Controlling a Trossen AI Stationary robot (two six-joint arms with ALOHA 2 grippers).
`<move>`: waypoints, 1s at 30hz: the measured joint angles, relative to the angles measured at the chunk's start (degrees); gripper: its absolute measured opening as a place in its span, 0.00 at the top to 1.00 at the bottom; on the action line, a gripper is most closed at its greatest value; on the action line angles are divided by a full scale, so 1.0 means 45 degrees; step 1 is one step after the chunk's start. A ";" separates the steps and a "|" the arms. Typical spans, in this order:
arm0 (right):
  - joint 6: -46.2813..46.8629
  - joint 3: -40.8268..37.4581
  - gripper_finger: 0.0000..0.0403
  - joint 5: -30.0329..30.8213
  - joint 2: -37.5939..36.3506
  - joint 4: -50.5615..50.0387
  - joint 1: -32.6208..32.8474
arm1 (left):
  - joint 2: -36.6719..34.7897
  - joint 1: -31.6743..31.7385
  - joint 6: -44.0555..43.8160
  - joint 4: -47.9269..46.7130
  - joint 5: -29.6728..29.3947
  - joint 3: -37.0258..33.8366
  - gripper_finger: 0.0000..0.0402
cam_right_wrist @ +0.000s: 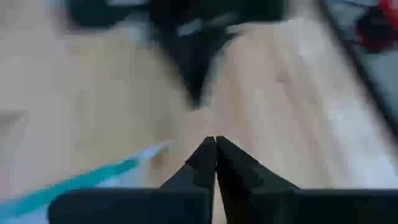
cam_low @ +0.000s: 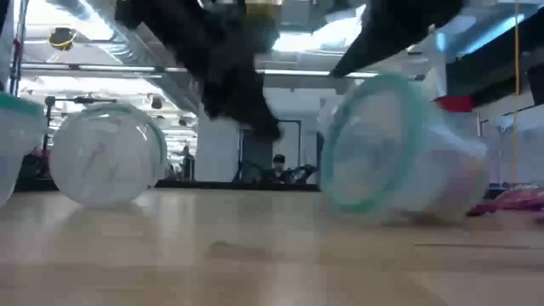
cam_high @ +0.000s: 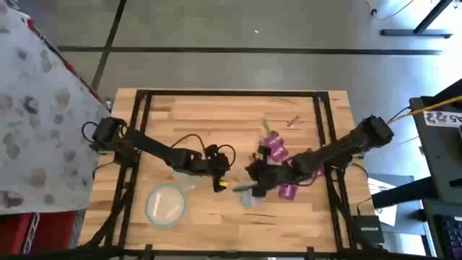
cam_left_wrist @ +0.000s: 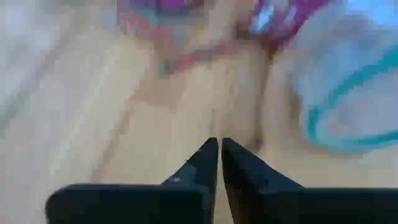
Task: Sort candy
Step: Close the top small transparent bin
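Magenta candy packets [cam_high: 274, 146] lie in a loose cluster on the table's right half, some of them under my right arm [cam_high: 291, 192]. Thin pink and greenish pieces [cam_high: 291, 121] lie farther back. My left gripper [cam_high: 218, 184] [cam_left_wrist: 219, 146] is shut and empty above bare wood at mid-table. My right gripper [cam_high: 254, 188] [cam_right_wrist: 214, 144] is also shut. It faces the left gripper, right beside a clear teal-rimmed bowl [cam_high: 249, 196] [cam_low: 382, 144] that lies tipped on its side. In the left wrist view, blurred magenta candy [cam_left_wrist: 283, 18] and that bowl [cam_left_wrist: 348, 93] lie ahead. My right gripper is shut, with the tipped bowl's teal rim [cam_right_wrist: 74, 180] running close beside its fingers. Whether it touches the bowl, I cannot tell.
A second clear bowl [cam_high: 166, 204] [cam_low: 106, 153] sits on the table's near-left part. Part of a third bowl [cam_low: 10, 140] shows at the low view's left edge. A black frame [cam_high: 317, 97] borders the wooden table. Bare wood lies between the bowls and toward the near edge.
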 joint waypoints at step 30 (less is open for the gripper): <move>-0.3762 0.0840 0.16 -0.4025 0.1232 -0.4025 0.1518 | 0.2818 -0.1635 -0.0778 0.5413 0.3612 -0.0013 0.99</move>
